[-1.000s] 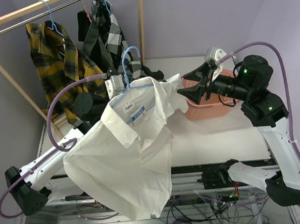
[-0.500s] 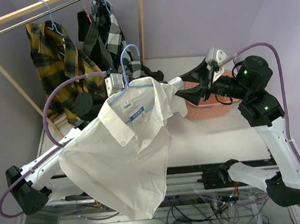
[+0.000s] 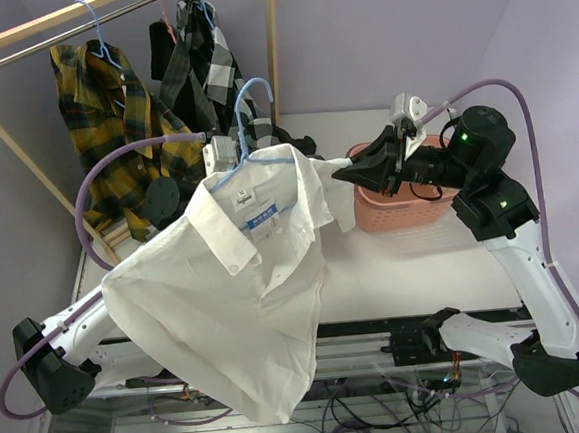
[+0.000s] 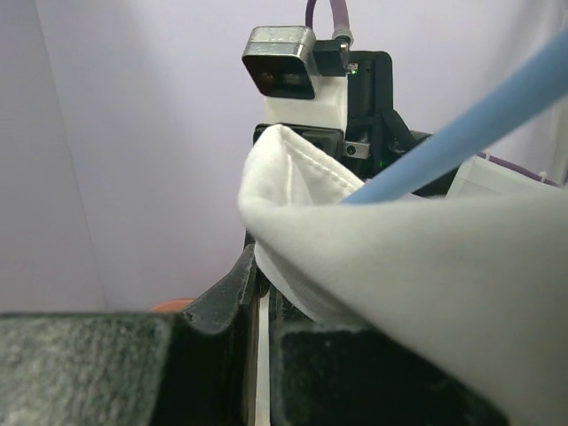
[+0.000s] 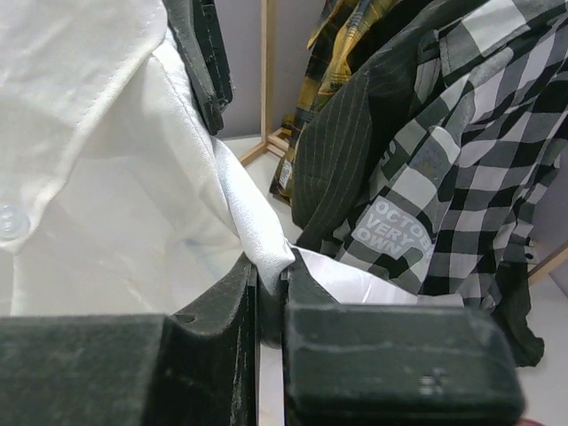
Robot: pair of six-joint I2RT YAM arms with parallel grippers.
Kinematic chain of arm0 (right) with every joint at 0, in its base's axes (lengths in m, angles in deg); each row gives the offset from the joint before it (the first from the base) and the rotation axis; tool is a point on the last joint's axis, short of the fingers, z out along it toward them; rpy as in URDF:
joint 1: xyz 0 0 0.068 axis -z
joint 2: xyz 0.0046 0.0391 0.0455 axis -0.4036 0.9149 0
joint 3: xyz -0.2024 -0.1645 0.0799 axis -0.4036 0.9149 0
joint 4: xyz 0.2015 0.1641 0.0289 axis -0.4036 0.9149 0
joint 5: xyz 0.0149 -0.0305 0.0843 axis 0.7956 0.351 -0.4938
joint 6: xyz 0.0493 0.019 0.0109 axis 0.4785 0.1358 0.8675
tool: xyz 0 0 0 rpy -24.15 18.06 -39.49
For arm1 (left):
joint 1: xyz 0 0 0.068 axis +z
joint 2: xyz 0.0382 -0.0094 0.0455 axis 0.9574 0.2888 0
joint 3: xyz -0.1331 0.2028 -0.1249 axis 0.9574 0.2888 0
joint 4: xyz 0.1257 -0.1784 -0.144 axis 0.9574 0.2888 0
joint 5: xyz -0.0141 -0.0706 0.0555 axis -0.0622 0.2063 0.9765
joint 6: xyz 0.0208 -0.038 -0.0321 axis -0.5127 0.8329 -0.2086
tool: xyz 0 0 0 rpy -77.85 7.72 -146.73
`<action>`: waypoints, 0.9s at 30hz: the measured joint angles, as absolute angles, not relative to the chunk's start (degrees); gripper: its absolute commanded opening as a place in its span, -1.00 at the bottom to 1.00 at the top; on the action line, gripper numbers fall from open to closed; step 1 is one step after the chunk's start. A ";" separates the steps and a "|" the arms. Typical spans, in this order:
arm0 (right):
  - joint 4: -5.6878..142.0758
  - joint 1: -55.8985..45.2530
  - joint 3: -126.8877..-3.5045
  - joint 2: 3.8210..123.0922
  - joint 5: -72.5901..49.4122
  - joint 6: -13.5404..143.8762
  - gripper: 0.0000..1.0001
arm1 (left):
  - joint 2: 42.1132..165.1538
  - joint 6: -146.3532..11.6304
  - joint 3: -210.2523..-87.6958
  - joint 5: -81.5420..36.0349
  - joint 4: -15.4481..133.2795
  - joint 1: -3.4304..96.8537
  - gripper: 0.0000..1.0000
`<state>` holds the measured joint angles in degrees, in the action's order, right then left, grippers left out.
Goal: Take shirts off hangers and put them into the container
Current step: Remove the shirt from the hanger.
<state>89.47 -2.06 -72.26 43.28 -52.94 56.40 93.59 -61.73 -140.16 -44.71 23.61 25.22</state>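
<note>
The right gripper (image 5: pixel 269 284) has its jaws pressed together on a fold of the white shirt (image 3: pixel 235 291). In the right wrist view a pinch of white cloth sits squeezed between the two black fingers (image 5: pixel 213 355). From above, this grip lies at the shirt's far right edge, by the sleeve, with the arm reaching in from the right over the container (image 3: pixel 405 212).

The left gripper (image 4: pixel 260 328) is also closed. In its own view the edge of the white cloth runs down into the narrow slit between the fingers. The light blue hanger (image 4: pixel 461 131) slants into the cloth just above, but whether its wire is also between the pads cannot be told. This gripper holds the garment up near the collar, and the hanger's hook stands free above it.

The white shirt hangs in the air between the two arms, its body draped low toward the near edge of the table (image 3: pixel 404 268). The salmon-pink container stands on the table to the right of the shirt, below the right gripper.

Behind, on the wooden rack (image 3: pixel 273 47), hang the yellow-and-black plaid shirt (image 3: pixel 100 101), the charcoal pinstriped shirt (image 5: pixel 333 169) and the black-and-white checked shirt (image 3: pixel 208 67).
</note>
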 measured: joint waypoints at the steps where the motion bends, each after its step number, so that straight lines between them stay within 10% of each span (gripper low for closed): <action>1: 89.62 -2.06 -72.26 43.28 -53.03 56.13 -1.00 | 93.59 -61.20 -140.18 -44.51 23.59 25.42 -0.86; 9: 91.83 -2.15 -72.26 42.86 -48.61 55.87 -1.00 | 93.72 -61.84 -141.91 -40.43 29.12 25.38 -0.26; 14: 92.90 -2.30 -71.86 41.42 -42.65 55.94 -1.00 | 93.26 -66.78 -144.11 -31.38 36.97 24.72 1.00; 27: 95.06 -2.46 -66.16 30.21 -30.06 57.12 -1.00 | 89.79 -85.36 -146.85 4.49 49.62 25.11 0.98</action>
<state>95.06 -2.46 -66.16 30.21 -30.06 57.12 89.79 -85.36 -146.85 4.49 49.62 25.11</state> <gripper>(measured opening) 0.080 0.989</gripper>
